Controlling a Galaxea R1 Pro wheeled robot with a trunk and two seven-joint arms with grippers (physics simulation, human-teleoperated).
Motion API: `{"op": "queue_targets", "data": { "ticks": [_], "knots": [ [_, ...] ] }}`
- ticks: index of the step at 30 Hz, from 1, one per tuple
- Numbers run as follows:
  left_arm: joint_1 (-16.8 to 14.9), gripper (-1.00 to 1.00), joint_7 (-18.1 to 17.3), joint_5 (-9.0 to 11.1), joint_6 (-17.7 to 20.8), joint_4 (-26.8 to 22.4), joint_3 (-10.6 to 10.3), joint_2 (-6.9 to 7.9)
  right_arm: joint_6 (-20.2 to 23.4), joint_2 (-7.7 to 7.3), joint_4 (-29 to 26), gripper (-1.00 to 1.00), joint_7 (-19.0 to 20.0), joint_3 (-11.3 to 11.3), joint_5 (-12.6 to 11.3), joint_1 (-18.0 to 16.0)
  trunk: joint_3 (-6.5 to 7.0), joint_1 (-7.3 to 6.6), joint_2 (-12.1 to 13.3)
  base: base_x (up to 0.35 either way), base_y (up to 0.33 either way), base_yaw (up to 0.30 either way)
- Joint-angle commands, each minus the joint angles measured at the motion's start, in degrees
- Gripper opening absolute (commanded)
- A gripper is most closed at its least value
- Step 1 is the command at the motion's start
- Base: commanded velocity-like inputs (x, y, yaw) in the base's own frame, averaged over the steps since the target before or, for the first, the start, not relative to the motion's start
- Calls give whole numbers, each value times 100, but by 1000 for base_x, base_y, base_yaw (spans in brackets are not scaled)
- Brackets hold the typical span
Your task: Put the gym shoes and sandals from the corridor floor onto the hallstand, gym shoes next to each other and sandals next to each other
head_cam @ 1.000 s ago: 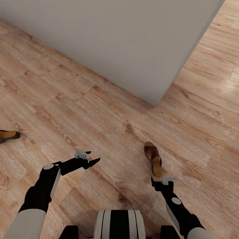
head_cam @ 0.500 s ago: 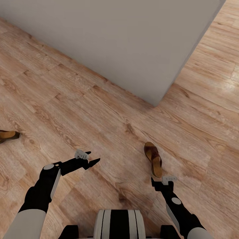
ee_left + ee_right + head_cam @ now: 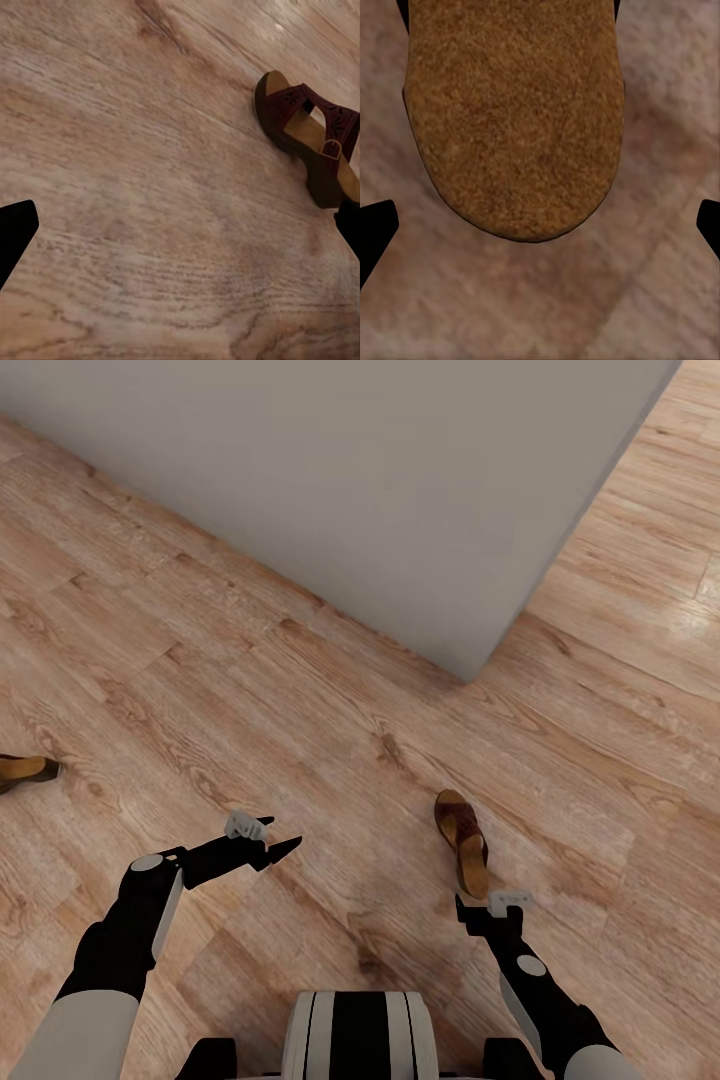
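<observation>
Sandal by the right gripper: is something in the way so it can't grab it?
Nothing visible is. The right gripper hangs open just short of the sandal's heel end, and the right wrist view shows the tan insole straight ahead between the fingertips, with bare floor all around it.

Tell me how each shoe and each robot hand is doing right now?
Near sandal: lying flat on the floor, not picked up.
Far sandal: on the floor at the picture's left edge, partly cut off.
Left gripper: open, empty.
Right gripper: open, right above the near sandal's heel.
</observation>
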Motion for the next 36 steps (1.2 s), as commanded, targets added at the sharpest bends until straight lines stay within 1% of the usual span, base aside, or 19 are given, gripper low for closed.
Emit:
{"op": "queue_targets", "data": {
  "ticks": [1,12,25,36],
  "knots": [
    [-3,100,-36,-21,60,-8,14,-3,-16,-1,3,100,-19,9,-2,-2,-3,-1,-1,0,0,0],
    [-3,100,-45,-13,65,-8,17,3,-16,-1,3,100,-19,9,-1,4,-3,-1,-1,59,59,0],
    [-3,100,-43,-11,55,-8,17,4,-19,-1,4,100,-19,9,-1,5,-3,-1,-1,6,4,0],
    [-3,100,-26,-11,51,-8,11,-3,-24,-1,8,100,-19,9,-1,5,-3,-1,-1,58,0,0]
  ]
}}
